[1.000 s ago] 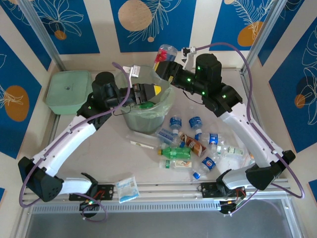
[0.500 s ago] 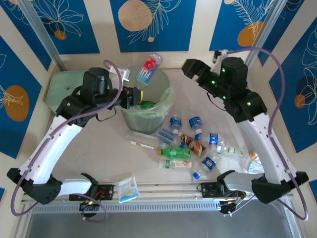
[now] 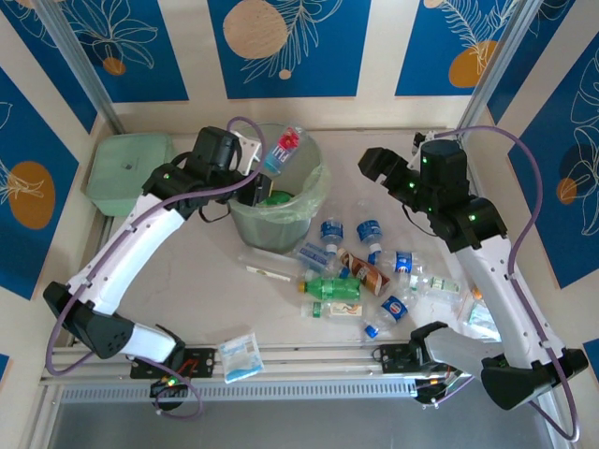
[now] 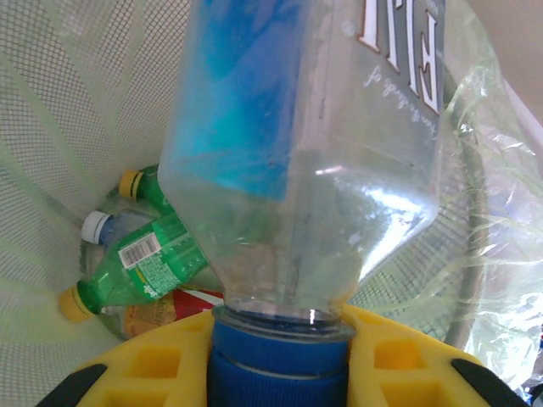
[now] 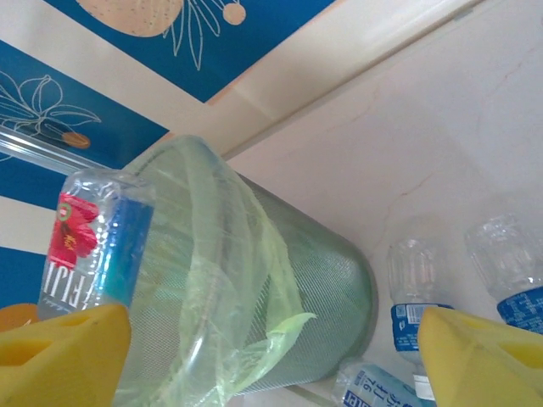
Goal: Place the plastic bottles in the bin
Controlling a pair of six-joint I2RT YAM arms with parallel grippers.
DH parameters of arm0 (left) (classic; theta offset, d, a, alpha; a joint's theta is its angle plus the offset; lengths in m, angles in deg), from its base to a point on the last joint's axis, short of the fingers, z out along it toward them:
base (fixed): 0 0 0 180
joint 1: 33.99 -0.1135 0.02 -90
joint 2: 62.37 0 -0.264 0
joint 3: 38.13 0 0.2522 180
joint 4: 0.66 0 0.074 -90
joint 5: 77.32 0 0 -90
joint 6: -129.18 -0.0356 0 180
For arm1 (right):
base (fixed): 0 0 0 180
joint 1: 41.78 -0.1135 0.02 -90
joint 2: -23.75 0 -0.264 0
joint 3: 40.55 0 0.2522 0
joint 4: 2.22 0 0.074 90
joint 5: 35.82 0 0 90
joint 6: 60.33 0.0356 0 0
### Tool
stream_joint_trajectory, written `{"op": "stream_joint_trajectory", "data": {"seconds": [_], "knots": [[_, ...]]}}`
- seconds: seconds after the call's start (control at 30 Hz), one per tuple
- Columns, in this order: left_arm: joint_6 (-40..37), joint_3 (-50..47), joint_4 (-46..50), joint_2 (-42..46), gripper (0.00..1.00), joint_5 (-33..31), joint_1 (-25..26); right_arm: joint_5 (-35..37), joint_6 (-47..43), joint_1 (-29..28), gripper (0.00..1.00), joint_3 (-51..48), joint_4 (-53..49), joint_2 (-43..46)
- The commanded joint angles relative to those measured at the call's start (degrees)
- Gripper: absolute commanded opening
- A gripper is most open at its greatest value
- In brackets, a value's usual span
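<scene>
The flower-labelled bottle is clear, glossy plastic with a ribbed blue cap. The bin is fine pale-green plastic mesh, and its liner is thin, crinkled, shiny film. The table looks smooth, matt and faintly marbled. The rail along its near edge is dull metal.

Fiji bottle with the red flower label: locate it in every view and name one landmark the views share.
Top external: the Fiji bottle is upper centre, tilted above the bin opening.
Left wrist: centre, large and close, cap end clamped in the left gripper.
Right wrist: left edge, next to the bin's rim.
Shared landmark: the pale-green mesh bin.
</scene>
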Motion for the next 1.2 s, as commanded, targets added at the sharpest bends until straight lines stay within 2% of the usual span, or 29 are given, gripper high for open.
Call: {"op": "stream_joint_trajectory", "data": {"seconds": [0.0,0.07,0.13,0.23,0.33,0.77,0.9,1.17], "knots": [[-1.7,2.3,2.2,0.9,0.0,-2.0,-0.8,-1.2,0.4,0.6,0.88,-0.8,-0.3,1.2],[-2.0,2.4,2.9,0.9,0.0,-2.4,-1.0,-1.4,0.4,0.7,0.89,-0.7,-0.1,1.1],[-1.8,1.7,2.6,1.0,0.22,-2.5,-1.1,-1.4,0.3,0.8,0.88,-0.6,0.0,1.0],[-1.1,1.3,1.9,0.8,0.44,-2.5,-1.1,-1.5,0.2,0.8,0.88,-0.4,0.1,1.0],[-0.3,0.9,0.5,0.9,0.53,-2.3,-1.2,-1.7,0.2,0.8,0.88,-0.2,0.1,1.0],[1.8,3.7,-0.2,3.2,0.61,-4.5,-1.4,-1.4,-1.0,0.7,0.88,0.3,-1.6,1.0],[4.6,3.5,-0.5,7.4,0.63,-5.2,-1.4,-0.9,-2.8,0.7,0.88,1.6,-4.6,0.0],[9.1,-5.7,-1.7,18.9,0.65,-0.3,-1.4,3.1,-4.8,0.7,0.88,0.5,-11.0,0.2]]}}
